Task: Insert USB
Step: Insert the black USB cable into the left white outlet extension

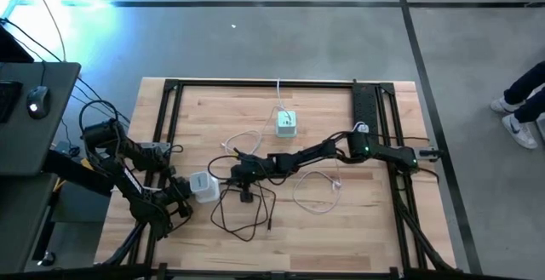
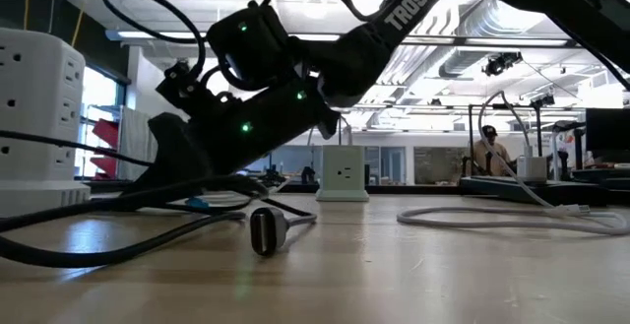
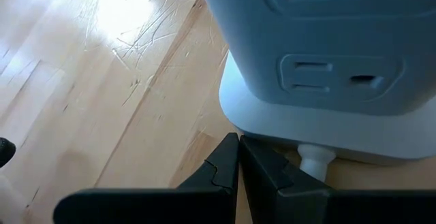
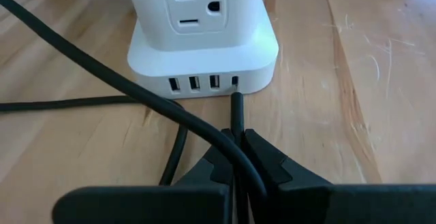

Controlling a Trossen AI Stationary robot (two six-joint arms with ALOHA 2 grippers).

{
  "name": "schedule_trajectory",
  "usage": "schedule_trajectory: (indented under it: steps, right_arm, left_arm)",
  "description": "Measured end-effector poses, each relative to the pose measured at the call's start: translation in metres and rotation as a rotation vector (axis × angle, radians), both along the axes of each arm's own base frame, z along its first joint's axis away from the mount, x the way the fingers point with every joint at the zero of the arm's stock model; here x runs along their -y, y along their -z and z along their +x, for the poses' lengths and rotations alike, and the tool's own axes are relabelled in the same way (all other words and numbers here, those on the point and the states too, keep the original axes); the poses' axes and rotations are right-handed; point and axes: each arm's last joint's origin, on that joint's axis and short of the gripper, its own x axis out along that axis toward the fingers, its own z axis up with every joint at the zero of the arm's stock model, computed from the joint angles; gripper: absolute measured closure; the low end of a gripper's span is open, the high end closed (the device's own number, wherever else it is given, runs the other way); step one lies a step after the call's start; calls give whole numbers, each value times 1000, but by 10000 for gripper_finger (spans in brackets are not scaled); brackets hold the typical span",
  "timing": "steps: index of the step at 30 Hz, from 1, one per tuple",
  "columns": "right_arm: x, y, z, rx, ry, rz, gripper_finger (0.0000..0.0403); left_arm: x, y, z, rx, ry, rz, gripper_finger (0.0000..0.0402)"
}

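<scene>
Right wrist view: the right gripper (image 4: 238, 159) has its two dark fingers pinched together on a thin black plug end (image 4: 236, 108), the USB connector, which runs straight out from between the fingertips toward the white power cube (image 4: 204, 43). Long axis of the connector lies flat along the tabletop (image 4: 354, 115), in line with the fingers, tip aimed at the small port at the end of the cube's base row, beside three larger USB sockets. Tip appears to be at the mouth of that port or just entering; whether it is seated I cannot tell. A thicker black cable (image 4: 122, 88) crosses over the fingers on a slant and could drag on the plug. High view: the right gripper (image 1: 241, 171) sits near the middle of the tabletop, toward its front edge, arm reaching in from the right side. The left gripper (image 1: 180, 188) is near the front-left part of the tabletop, hard against the power cube (image 1: 203, 186). Left wrist view: the left gripper (image 3: 238, 157) is fully closed with nothing between its fingers, tips just beside the cube's base (image 3: 327, 125), seemingly bracing it, though contact is not clear. A second white cube (image 1: 286, 123) stands apart toward the back edge, untouched. Judgement: plug picked up and lined up, approach done; what is left is the final push home, then release.
</scene>
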Motion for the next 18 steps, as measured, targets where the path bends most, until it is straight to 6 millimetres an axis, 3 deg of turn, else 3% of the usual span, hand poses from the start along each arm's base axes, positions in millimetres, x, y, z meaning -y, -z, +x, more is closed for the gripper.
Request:
schedule_trajectory:
  steps: [18]
  right_arm:
    - [13, -1, 2, 31, -99, 0, 403]
  left_arm:
    - [0, 0, 0, -4, -2, -2, 401]
